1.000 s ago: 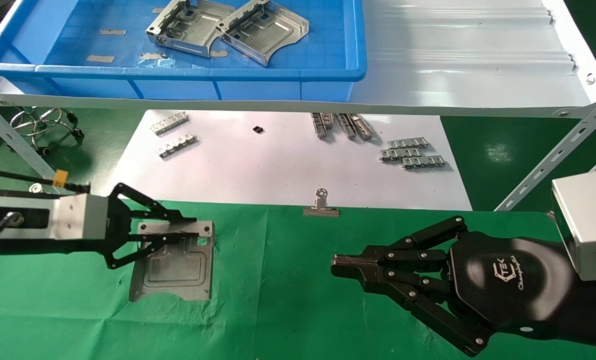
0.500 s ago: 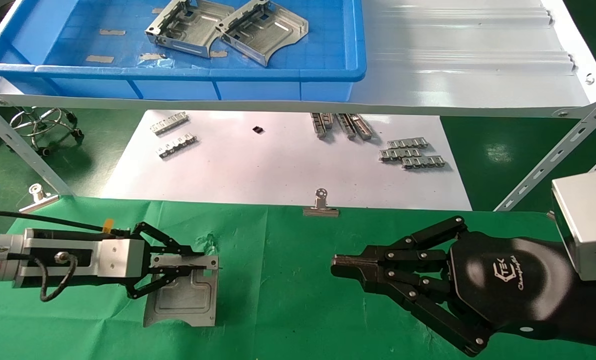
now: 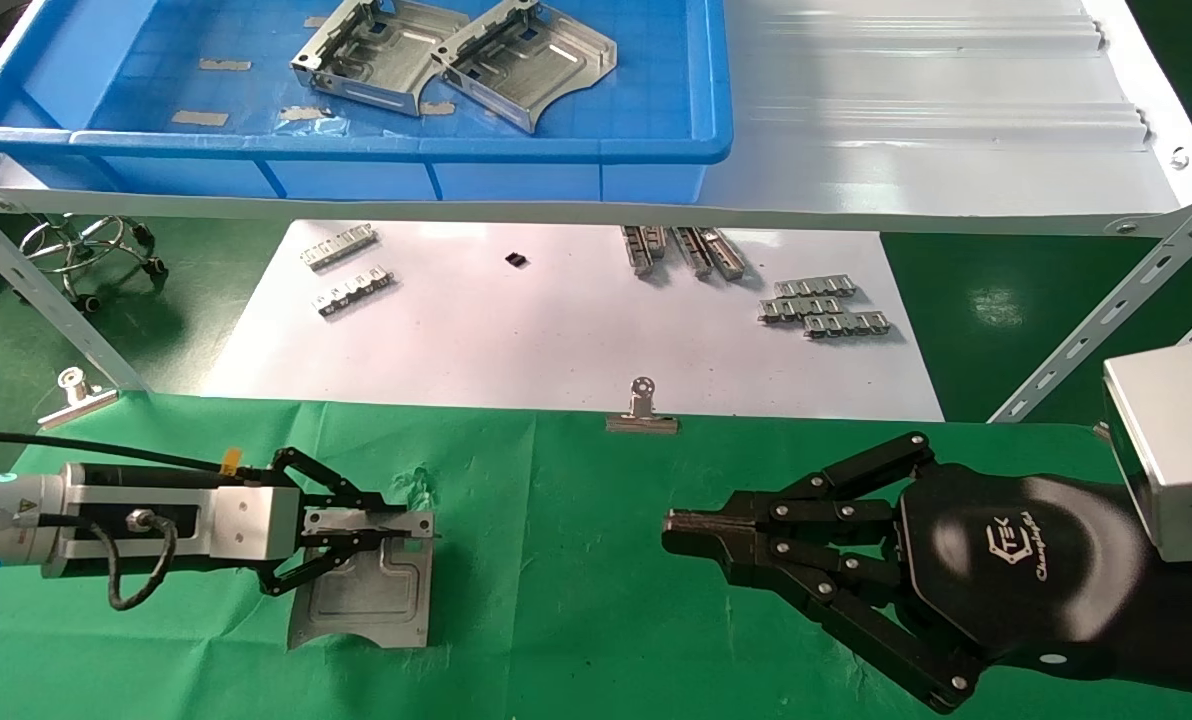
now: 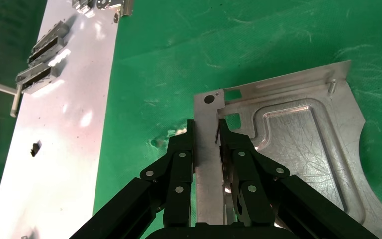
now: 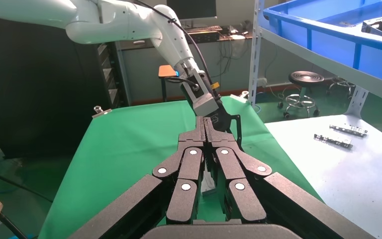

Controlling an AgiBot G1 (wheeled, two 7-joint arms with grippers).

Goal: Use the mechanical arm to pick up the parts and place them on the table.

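From the head camera, three shiny silver stamped sheet-metal brackets show. Two lie side by side, touching, in the blue plastic tray [image 3: 646, 150] on the pale grey metal shelf [image 3: 916, 150] at the far edge — one [image 3: 376, 55] toward the left, one [image 3: 526, 65] beside it. The third bracket [image 3: 371, 590] rests flat on the wrinkled bright green cloth table [image 3: 576, 600] near the front left corner, its upturned edge clamped by the left gripper [image 3: 376, 528], whose black jointed fingers are clenched on it. The right gripper [image 3: 686, 530], black with a white logo on its palm and a silver box wrist, hangs over the front right part of the cloth, fingers pressed together and holding nothing. Beyond the cloth a white sheet [image 3: 576, 340] carries ridged metal strips in three groups. Two silver binder clips grip the cloth's far edge: one [image 3: 642, 410] in the middle, one [image 3: 78, 392] at the left.

The left wrist camera shows one bracket [image 4: 298, 144] lying on the green cloth [image 4: 258, 45], its raised flange pinched between the two black fingertips [image 4: 185, 144].

The right wrist camera shows its own gripper [image 5: 205, 130] closed — fingertips meeting — and, farther off, the white left arm [image 5: 124, 22] reaching down to the cloth.
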